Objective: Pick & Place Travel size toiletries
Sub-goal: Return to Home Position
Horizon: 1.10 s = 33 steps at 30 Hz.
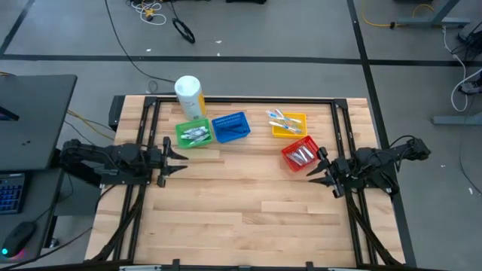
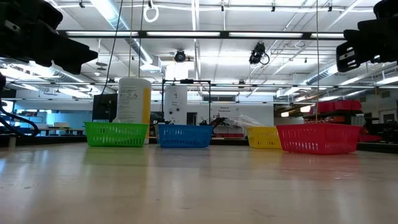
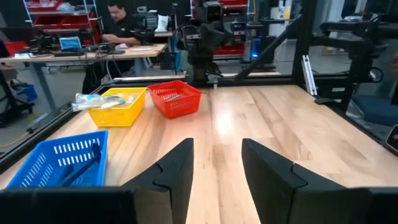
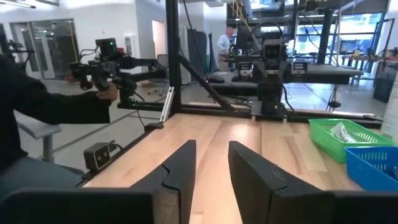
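On the table (image 1: 248, 203), a green basket (image 1: 179, 136), blue basket (image 1: 242, 118) and yellow basket (image 1: 302, 118) line the far side, left to right, a red basket (image 1: 288, 155) nearer on the right, a bottle (image 1: 189, 96) just beyond the green one.

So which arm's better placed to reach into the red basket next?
Right. The right gripper sits mostly closed just beside the red basket; the left gripper is far over by the green basket.

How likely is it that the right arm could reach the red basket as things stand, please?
Probably yes: the right gripper, mostly closed, sits close beside the red basket, with nothing between them, and the basket's top is uncovered.
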Tool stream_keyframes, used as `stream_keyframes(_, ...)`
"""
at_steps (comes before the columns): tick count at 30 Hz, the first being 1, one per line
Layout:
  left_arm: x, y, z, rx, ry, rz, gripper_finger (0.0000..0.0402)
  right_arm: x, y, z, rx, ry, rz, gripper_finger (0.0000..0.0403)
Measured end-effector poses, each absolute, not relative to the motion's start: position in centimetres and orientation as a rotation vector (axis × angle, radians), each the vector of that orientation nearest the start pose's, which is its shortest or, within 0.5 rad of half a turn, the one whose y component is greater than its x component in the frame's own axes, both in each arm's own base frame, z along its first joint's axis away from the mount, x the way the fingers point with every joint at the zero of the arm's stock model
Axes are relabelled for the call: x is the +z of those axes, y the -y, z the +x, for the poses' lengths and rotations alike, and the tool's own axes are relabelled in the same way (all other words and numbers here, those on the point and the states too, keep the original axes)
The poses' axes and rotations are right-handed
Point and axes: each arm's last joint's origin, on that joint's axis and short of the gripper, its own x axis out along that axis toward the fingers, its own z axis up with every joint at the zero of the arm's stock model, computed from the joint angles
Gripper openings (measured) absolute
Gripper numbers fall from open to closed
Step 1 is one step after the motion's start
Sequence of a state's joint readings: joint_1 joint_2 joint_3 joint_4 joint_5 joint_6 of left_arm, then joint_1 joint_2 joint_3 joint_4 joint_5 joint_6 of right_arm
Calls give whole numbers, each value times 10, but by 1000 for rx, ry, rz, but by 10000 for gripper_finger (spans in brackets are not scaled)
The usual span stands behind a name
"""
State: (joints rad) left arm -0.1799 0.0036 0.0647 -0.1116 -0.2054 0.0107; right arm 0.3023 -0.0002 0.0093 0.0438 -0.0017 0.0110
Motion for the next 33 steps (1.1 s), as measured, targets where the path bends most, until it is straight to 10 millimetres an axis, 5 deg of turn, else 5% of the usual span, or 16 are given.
stream_keyframes(33, 175, 11, 93, 18, -36, -34, 144, 171, -29, 93, 304, 50, 19, 103)
